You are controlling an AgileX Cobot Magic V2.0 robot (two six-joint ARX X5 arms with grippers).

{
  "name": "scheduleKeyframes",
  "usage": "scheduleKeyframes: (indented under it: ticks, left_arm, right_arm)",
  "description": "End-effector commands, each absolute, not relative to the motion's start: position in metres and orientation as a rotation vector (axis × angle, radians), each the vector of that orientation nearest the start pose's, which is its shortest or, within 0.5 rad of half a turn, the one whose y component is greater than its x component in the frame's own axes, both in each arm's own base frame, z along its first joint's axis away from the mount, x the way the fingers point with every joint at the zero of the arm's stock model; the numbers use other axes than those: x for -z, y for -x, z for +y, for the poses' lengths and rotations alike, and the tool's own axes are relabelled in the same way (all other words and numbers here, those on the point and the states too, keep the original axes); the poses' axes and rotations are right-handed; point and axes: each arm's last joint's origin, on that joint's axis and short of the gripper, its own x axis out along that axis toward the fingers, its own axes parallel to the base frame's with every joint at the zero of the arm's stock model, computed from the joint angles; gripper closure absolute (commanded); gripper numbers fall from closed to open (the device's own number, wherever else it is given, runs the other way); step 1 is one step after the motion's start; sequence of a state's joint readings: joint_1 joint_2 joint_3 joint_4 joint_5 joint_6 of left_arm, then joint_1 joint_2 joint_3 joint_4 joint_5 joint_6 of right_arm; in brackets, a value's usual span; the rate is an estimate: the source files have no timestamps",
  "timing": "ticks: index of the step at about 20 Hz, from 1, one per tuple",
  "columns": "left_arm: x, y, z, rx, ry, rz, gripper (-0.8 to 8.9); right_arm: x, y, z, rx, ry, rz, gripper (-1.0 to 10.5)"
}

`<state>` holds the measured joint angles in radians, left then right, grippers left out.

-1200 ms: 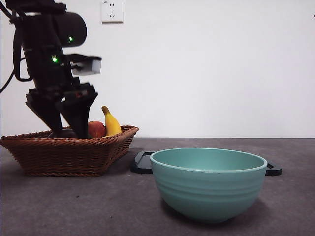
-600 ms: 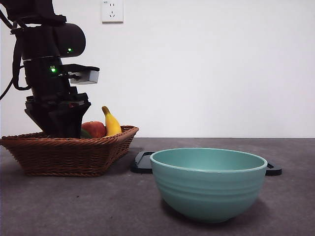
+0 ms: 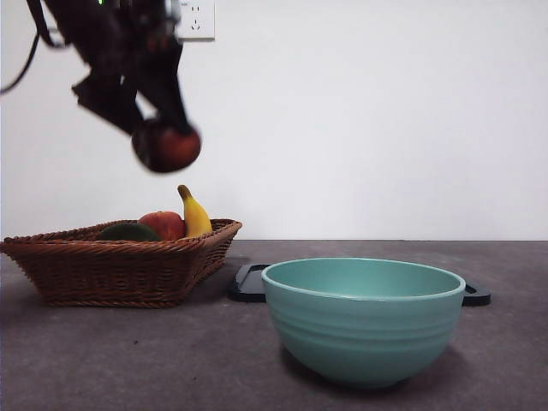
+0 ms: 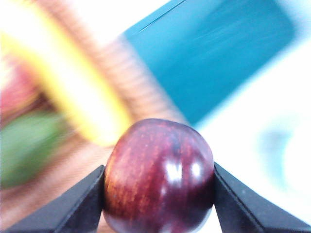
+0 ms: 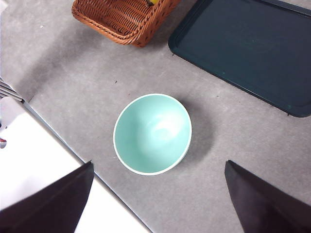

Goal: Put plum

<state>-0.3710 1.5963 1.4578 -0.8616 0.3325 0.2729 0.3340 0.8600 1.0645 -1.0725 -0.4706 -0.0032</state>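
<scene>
The plum (image 3: 168,145) (image 4: 159,175), glossy dark maroon, hangs in the air above the wicker basket (image 3: 120,267), clamped between the two black jaws of my left gripper (image 3: 163,137) (image 4: 159,187), which is shut on it. In the front view the arm comes in from the top left and the fruit is motion-blurred. My right gripper (image 5: 158,204) is open, high over the teal bowl (image 5: 152,134) (image 3: 363,317), with nothing between its jaws.
In the basket (image 5: 124,17) lie a red-orange apple (image 3: 164,225), a banana (image 3: 193,214) and a dark green fruit (image 3: 128,232). A dark flat tray (image 5: 248,48) (image 3: 250,284) lies behind the bowl. The table's near edge shows in the right wrist view.
My left gripper, down in the basket before, has risen well above it with the plum held. The green fruit in the basket now shows. Bowl and tray have not moved.
</scene>
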Motion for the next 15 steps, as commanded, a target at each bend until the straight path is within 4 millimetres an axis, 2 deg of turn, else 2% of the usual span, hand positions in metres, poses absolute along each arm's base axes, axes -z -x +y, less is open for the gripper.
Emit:
scheduleKeyframes:
  ticks: [1, 3, 7, 11, 15]
  left_arm:
    - [-0.331, -0.286, -0.142, 0.896, -0.201, 0.887, 6.0]
    - [-0.339, -0.265, -0.162, 1.015, -0.203, 0.876, 6.0]
    - [-0.329, -0.24, -0.21, 1.175, -0.283, 0.901, 6.0]
    - [-0.3, -0.231, -0.249, 1.264, -0.351, 0.989, 6.0]
    - [-0.266, -0.229, -0.277, 1.308, -0.417, 1.065, 6.0]
  right_arm:
    - [-0.345, -0.125, 0.058, -0.762, -0.051, 0.871, 5.2]
    - [-0.345, -0.125, 0.058, -0.762, -0.051, 0.871, 5.2]
    - [-0.345, -0.125, 0.058, -0.757, -0.049, 0.87, 5.2]
    - [-0.345, -0.126, 0.057, -0.737, -0.039, 0.87, 5.2]
    - [-0.345, -0.126, 0.057, -0.737, -0.039, 0.87, 5.2]
